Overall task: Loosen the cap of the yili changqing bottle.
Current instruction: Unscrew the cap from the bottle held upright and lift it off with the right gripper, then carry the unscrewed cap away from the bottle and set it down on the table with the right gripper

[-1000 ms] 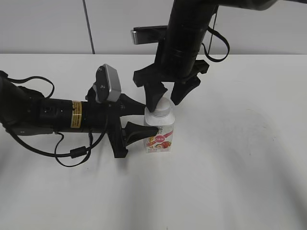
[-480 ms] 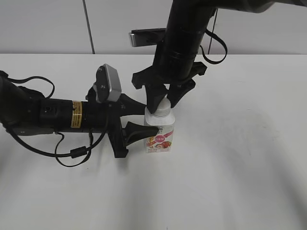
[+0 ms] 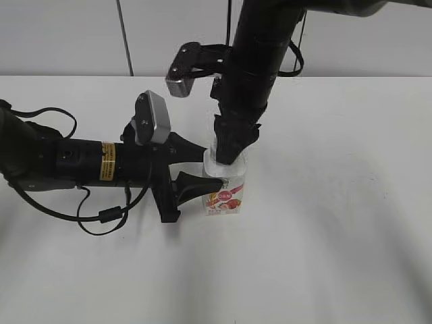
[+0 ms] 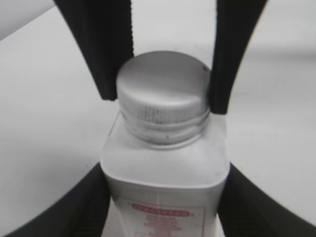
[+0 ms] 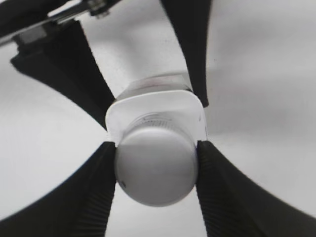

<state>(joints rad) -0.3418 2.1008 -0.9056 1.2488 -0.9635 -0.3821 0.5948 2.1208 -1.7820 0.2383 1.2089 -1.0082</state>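
Observation:
The yili changqing bottle [image 3: 225, 189] stands upright on the white table, white with a pink-red label. My left gripper [image 3: 192, 172] comes in from the left and is shut on its squarish body [image 4: 165, 182]. My right gripper [image 3: 229, 148] reaches down from above and is shut on the ribbed white cap [image 4: 165, 98], one finger on each side. From above, the right wrist view shows the round cap [image 5: 157, 170] pinched between both fingers, with the bottle's shoulders [image 5: 153, 111] under it. In the exterior view the cap is hidden by the right gripper.
The white table [image 3: 324, 223] runs to a pale wall at the back. The left arm's black body and cables [image 3: 67, 165] lie low across the left side of the table. The right arm [image 3: 260, 47] stands over the bottle.
My right gripper was open around the cap, then closed on it and turned about its own axis; its wrist camera has swung round to the left. The bottle and left gripper have stayed put.

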